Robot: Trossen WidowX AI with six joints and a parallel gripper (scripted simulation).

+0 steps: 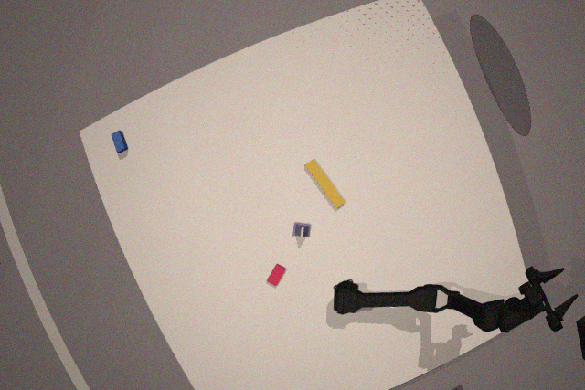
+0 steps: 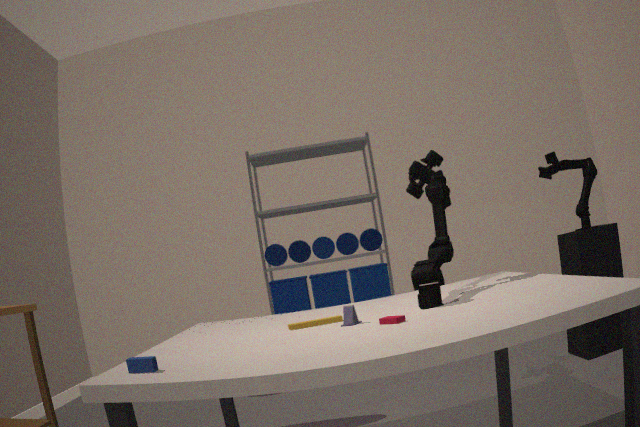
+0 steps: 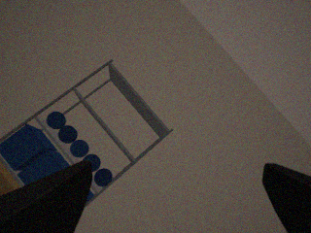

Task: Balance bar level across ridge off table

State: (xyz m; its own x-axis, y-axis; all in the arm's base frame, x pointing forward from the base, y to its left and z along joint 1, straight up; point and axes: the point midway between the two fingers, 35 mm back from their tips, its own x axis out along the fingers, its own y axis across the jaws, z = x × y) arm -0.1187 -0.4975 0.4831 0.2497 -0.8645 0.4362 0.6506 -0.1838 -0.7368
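Observation:
A yellow bar (image 1: 324,184) (image 2: 315,323) lies flat on the white table (image 1: 227,131) (image 2: 248,355). A small purple-grey ridge (image 1: 296,229) (image 2: 349,315) stands on the table near one end of the bar, apart from it in the overhead view. My gripper (image 1: 569,282) (image 3: 177,171) is open and empty. It is raised high, out past the table's edge in the overhead view, far from the bar and the ridge. In the wrist view only the wall and a shelf show between the wide-apart fingers.
A red block (image 1: 276,275) (image 2: 391,319) lies near the ridge, between it and the arm's base (image 1: 345,297) (image 2: 429,295). A blue block (image 1: 119,141) (image 2: 141,364) lies near a far table corner. A shelf with blue bins (image 2: 329,288) stands behind the table, and another black arm (image 2: 585,189) stands on a pedestal.

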